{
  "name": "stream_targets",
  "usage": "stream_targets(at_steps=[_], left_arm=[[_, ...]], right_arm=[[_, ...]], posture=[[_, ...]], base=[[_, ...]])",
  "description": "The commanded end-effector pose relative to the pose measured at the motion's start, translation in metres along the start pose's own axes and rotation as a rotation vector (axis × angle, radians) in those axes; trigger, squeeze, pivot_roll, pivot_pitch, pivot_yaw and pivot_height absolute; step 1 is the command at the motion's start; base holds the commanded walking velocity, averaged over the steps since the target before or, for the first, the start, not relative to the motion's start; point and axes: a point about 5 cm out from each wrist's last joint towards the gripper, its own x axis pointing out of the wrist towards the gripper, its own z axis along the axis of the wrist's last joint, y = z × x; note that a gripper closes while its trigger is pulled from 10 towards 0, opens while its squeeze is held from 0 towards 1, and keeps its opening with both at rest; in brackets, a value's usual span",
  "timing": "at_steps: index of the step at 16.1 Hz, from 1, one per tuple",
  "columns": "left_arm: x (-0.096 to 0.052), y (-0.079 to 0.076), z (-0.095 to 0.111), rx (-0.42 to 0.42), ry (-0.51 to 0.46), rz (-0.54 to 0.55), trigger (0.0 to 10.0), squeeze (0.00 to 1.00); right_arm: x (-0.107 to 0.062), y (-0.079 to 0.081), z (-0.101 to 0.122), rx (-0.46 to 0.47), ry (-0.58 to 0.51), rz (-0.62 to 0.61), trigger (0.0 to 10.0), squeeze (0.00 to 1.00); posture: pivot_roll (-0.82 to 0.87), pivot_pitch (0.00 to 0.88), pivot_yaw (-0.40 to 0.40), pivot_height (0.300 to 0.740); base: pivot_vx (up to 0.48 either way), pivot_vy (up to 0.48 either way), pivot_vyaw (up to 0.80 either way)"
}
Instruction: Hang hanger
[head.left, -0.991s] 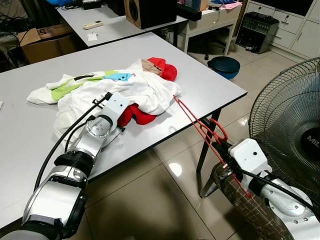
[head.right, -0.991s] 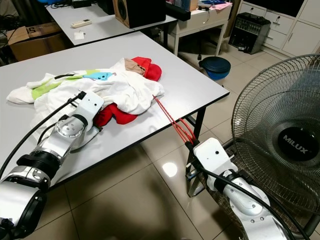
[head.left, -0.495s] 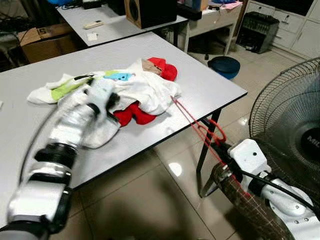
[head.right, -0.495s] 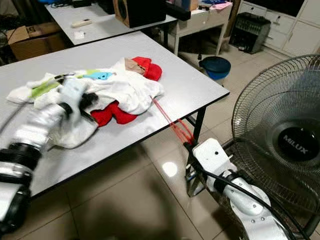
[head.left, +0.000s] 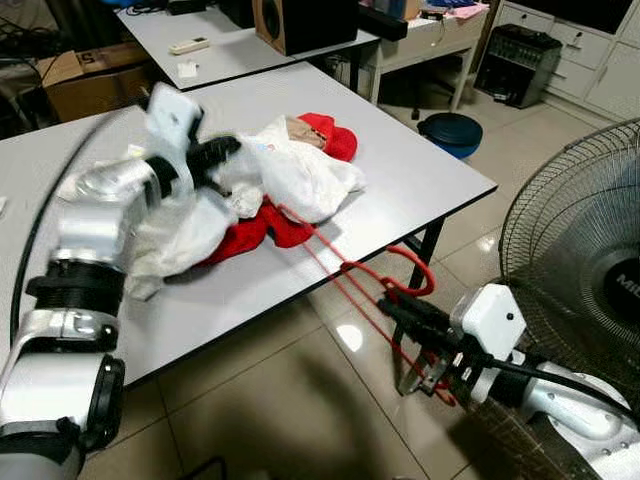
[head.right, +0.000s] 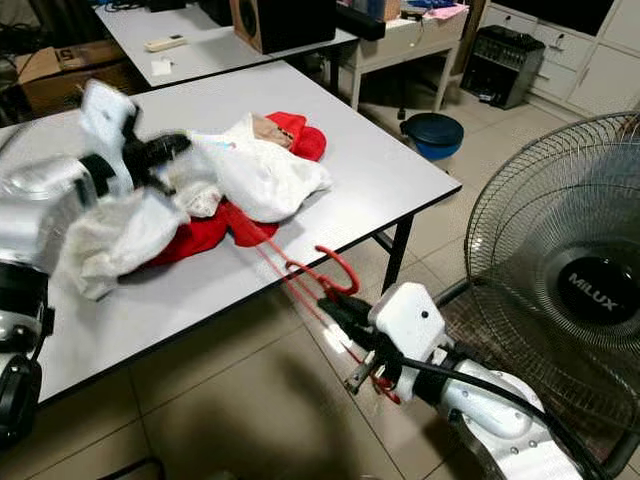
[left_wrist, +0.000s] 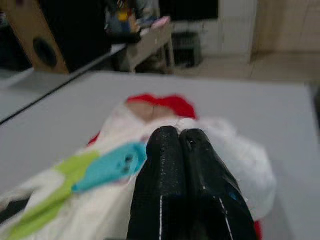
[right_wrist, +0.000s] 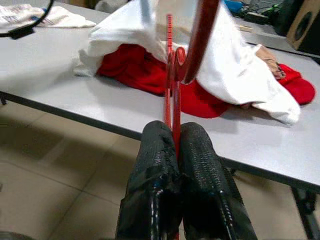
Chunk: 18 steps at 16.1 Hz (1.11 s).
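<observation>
Right claw (right_wrist: 172, 150) clamps red hanger (right_wrist: 174, 85); left claw (left_wrist: 177, 145) pinches white garment (left_wrist: 240, 160)

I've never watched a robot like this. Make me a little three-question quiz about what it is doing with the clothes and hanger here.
1. True or false: the right gripper is shut on the red plastic hanger.
2. What does the left gripper pinch? A) the white cloth garment B) the dark blue round bin C) the black mesh fan
3. Fill in: the red garment lies ___ the white one on the grey table.

Key: 1 true; 2 A; 3 under.
</observation>
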Motion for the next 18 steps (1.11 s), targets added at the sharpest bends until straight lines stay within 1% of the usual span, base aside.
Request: stream_targets(at_steps=[1,2,3,4,5,6,8,9,10,12,13,14,15,16,17,18], left_arm=[[-0.005,-0.006,0.022,0.020,-0.039,-0.103,0.0,0.00],[-0.006,-0.009,0.022,0.018,-0.036,-0.124,0.0,0.00],[-0.009,-0.017,0.020,0.029,-0.013,-0.182,0.0,0.00],[-0.011,-0.026,0.014,0.037,0.021,-0.240,0.0,0.00],[-0.011,-0.032,0.011,0.031,0.034,-0.266,0.0,0.00],[-0.009,-0.040,0.005,0.022,0.058,-0.289,0.0,0.00],[-0.010,-0.045,0.004,0.019,0.070,-0.304,0.0,0.00],[-0.011,-0.049,0.005,0.016,0.071,-0.319,0.0,0.00],[-0.012,-0.052,0.006,0.009,0.069,-0.326,0.0,0.00],[-0.012,-0.057,0.009,-0.015,0.048,-0.344,0.0,0.00],[-0.013,-0.058,0.008,-0.016,0.050,-0.346,0.0,0.00],[-0.014,-0.057,0.006,-0.008,0.065,-0.336,0.0,0.00],[-0.015,-0.054,0.003,0.022,0.093,-0.312,0.0,0.00],[-0.016,-0.053,0.002,0.033,0.102,-0.306,0.0,0.00],[-0.017,-0.052,-0.007,0.063,0.152,-0.293,0.0,0.00],[-0.018,-0.052,-0.010,0.068,0.167,-0.289,0.0,0.00]], right_arm=[[0.006,-0.005,-0.001,0.046,0.001,-0.031,10.0,0.00],[0.008,-0.007,-0.001,0.054,0.004,-0.041,10.0,0.00],[0.012,-0.009,-0.002,0.094,-0.005,-0.031,10.0,0.00],[0.020,-0.013,-0.002,0.136,-0.027,-0.024,10.0,0.00],[0.027,-0.016,-0.002,0.174,-0.043,-0.012,10.0,0.00],[0.042,-0.028,-0.007,0.252,-0.053,-0.014,10.0,0.00],[0.051,-0.036,-0.010,0.285,-0.045,0.002,10.0,0.00],[0.056,-0.040,-0.009,0.332,-0.054,0.013,10.0,0.00],[0.060,-0.042,-0.008,0.359,-0.068,0.026,10.0,0.00],[0.067,-0.047,-0.008,0.424,-0.090,0.009,10.0,0.00],[0.070,-0.050,-0.007,0.468,-0.122,-0.020,10.0,0.00],[0.073,-0.052,-0.005,0.551,-0.171,-0.050,10.0,0.00],[0.074,-0.054,-0.005,0.670,-0.223,-0.074,10.0,0.00],[0.075,-0.054,-0.005,0.707,-0.235,-0.079,10.0,0.00],[0.077,-0.059,-0.012,0.869,-0.269,-0.141,10.0,0.00],[0.078,-0.062,-0.015,0.921,-0.284,-0.169,10.0,0.00]], posture=[[-0.07,0.000,0.033,0.740],[-0.07,0.000,0.033,0.740],[-0.06,0.000,0.034,0.740],[-0.06,0.000,0.037,0.740],[-0.06,0.000,0.042,0.740],[-0.06,0.000,0.041,0.740],[-0.06,0.000,0.040,0.740],[-0.06,0.000,0.033,0.740],[-0.06,0.000,0.031,0.740],[-0.05,0.000,0.029,0.740],[-0.05,0.000,0.028,0.740],[-0.05,0.000,0.028,0.740],[-0.05,0.000,0.029,0.740],[-0.05,0.000,0.030,0.740],[-0.05,0.000,0.032,0.740],[-0.04,0.000,0.033,0.740]], base=[[0.000,0.000,0.00],[0.000,0.000,0.00],[0.000,0.000,0.00],[0.000,0.000,0.00],[0.000,0.000,0.00],[0.000,0.000,0.00],[0.000,0.000,0.00],[0.000,0.000,0.00],[0.000,0.000,0.00],[0.000,0.000,0.00],[0.000,0.000,0.00],[0.000,0.000,0.00],[0.000,0.000,0.00],[0.000,0.000,0.00],[0.000,0.000,0.00],[0.000,0.000,0.00]])
